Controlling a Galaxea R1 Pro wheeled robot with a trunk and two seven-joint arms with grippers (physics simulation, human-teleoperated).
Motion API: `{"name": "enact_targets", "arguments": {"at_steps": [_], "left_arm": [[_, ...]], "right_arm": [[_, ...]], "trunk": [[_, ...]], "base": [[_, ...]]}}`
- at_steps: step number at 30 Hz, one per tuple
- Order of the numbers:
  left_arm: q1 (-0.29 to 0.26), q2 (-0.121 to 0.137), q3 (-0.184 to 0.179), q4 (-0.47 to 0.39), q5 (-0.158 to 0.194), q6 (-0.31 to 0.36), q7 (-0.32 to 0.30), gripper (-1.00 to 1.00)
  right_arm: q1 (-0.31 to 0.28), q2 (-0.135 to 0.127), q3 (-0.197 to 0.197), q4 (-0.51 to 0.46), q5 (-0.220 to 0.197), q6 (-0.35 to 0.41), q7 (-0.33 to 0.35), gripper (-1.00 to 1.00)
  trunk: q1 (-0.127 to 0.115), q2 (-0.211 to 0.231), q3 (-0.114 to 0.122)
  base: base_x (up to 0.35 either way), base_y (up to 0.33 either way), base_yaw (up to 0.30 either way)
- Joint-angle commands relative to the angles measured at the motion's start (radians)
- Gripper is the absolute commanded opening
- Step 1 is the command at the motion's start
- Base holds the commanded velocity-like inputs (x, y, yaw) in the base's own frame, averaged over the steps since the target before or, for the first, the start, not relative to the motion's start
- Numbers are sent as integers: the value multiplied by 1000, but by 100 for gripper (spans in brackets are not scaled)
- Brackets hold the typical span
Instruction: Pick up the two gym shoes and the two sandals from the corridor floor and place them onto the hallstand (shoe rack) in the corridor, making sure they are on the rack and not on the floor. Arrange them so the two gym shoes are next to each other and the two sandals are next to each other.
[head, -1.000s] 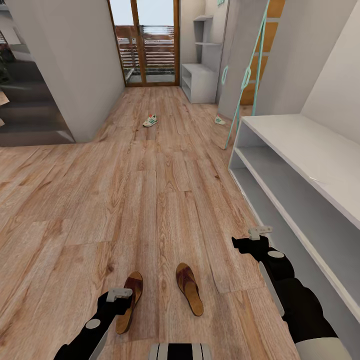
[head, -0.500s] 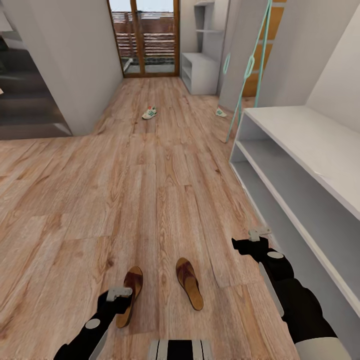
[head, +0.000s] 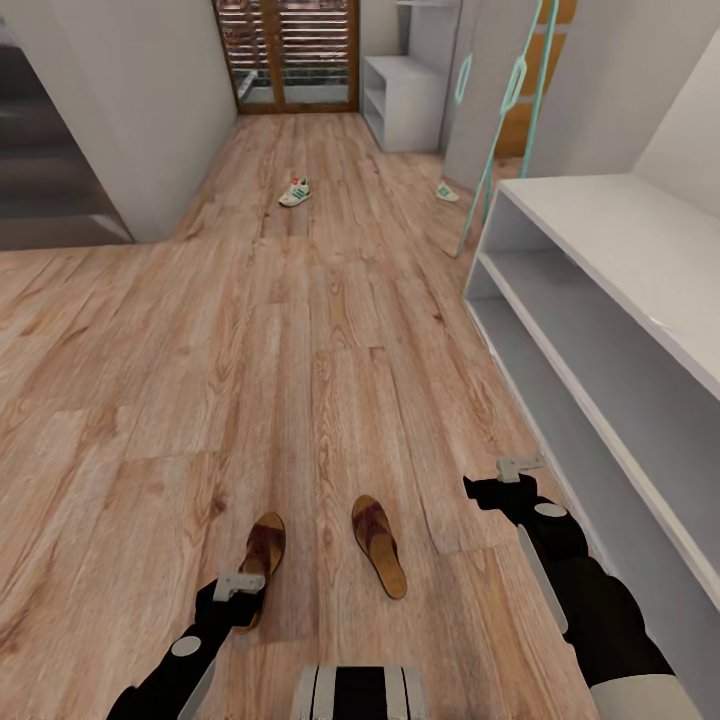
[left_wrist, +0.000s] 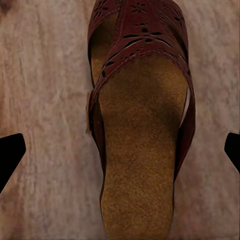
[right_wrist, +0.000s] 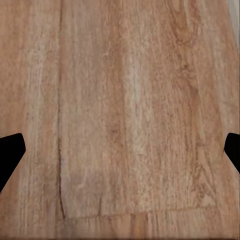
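Our left hand (head: 240, 588) hangs spread open over the left sandal (head: 262, 553), its fingertips (left_wrist: 10, 155) wide at either side of the tan insole in the left wrist view and touching nothing. Our right hand (head: 520, 466) is likewise open and empty, hovering over bare floor (head: 300, 380) just beside the low white shelf unit (head: 600, 380) on our right. The right sandal (head: 379, 545) lies near the left one, both flat on the floor close in front of us, toes pointing away. Far down the corridor one gym shoe (head: 295, 192) sits on the planks, and the other gym shoe (head: 447, 192) lies further right, beside a teal frame (head: 500, 120). Beyond them the hallstand (head: 400, 95) stands against the wall next to a wooden glazed door (head: 285, 50).
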Motion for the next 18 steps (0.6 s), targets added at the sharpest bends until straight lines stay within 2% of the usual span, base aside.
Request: {"name": "enact_targets", "arguments": {"at_steps": [1,9,18], "left_arm": [[-1,1,-1,0,-7,-4,1,100],[-4,1,-2,0,-11,-5,1,100],[-6,-1,-6,-1,-14,-5,1,100]], "right_arm": [[0,-1,1,-1,2,5,1,100],[0,-1,1,-2,2,5,1,100],[0,-1,1,-2,2,5,1,100]], "trunk": [[0,-1,-6],[4,-2,-50],[4,-2,-62]], "base": [[0,0,0],[0,0,0],[0,0,0]]}}
